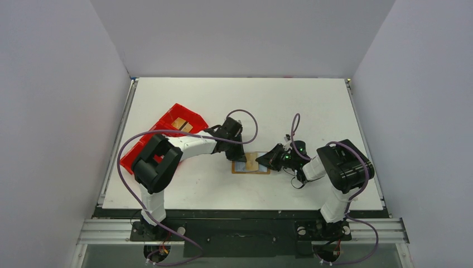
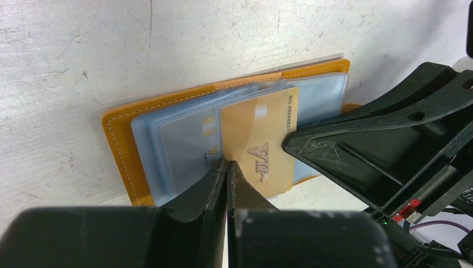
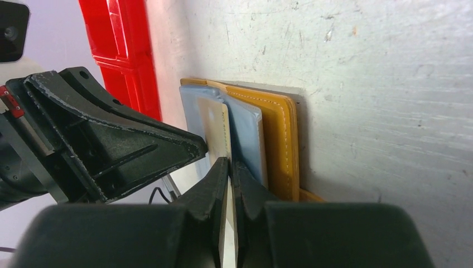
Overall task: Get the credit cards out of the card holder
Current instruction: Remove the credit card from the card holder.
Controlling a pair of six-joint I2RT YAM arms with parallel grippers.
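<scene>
The tan card holder (image 1: pixel 252 166) lies open on the white table, its blue-grey plastic sleeves (image 2: pixel 178 151) facing up. A gold card marked VIP (image 2: pixel 259 145) sticks partway out of a sleeve toward the right arm. My right gripper (image 3: pixel 230 162) is shut on that card's near edge (image 3: pixel 215 128), which shows edge-on between the fingers. My left gripper (image 2: pixel 227 163) is shut on the gold card's lower left edge. A pale blue-grey card (image 2: pixel 192 139) sits inside a sleeve. From above, both grippers (image 1: pixel 237 152) (image 1: pixel 265 160) meet over the holder.
A long red tray (image 1: pixel 162 134) lies at the left of the table behind the left arm, with a tan flat item (image 1: pixel 179 123) in its far compartment. The tray's wall (image 3: pixel 120 44) shows beyond the holder in the right wrist view. Grey walls enclose the table.
</scene>
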